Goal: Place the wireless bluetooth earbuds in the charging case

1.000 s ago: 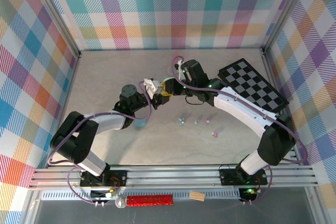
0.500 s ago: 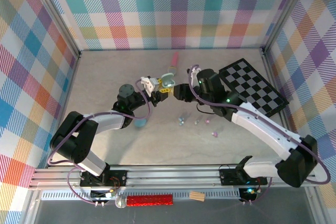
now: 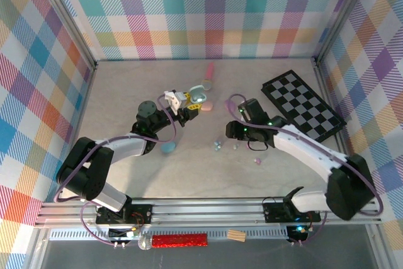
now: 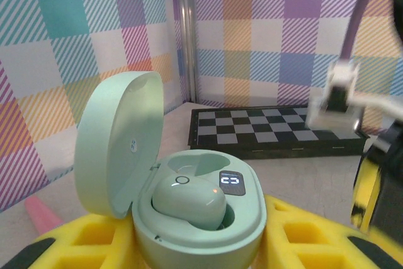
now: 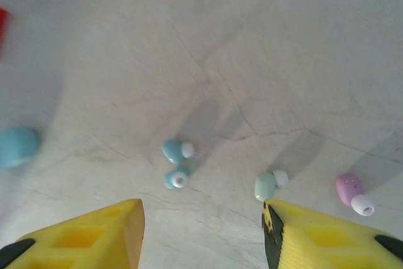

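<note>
Rt fingers (image 5: 88, 234) apart above 4 earbuds (image 5: 171, 150) — open table (image 5: 252, 61) around.

The charging case (image 4: 189, 234) is mint green, like the seated earbud (image 4: 189, 201) inside it. On the mottled grey-beige worktop (image 5: 252, 61) lie two pale blue earbuds (image 5: 173, 150), a mint earbud (image 5: 267, 186) and a pink earbud (image 5: 351, 192), perhaps lilac, all white-tipped. The right end effector (image 5: 203, 231) has yellow fingers (image 5: 82, 228). The walls (image 3: 208, 11) are pastel plaid, and the checkerboard (image 3: 303, 104) is black and grey.
</note>
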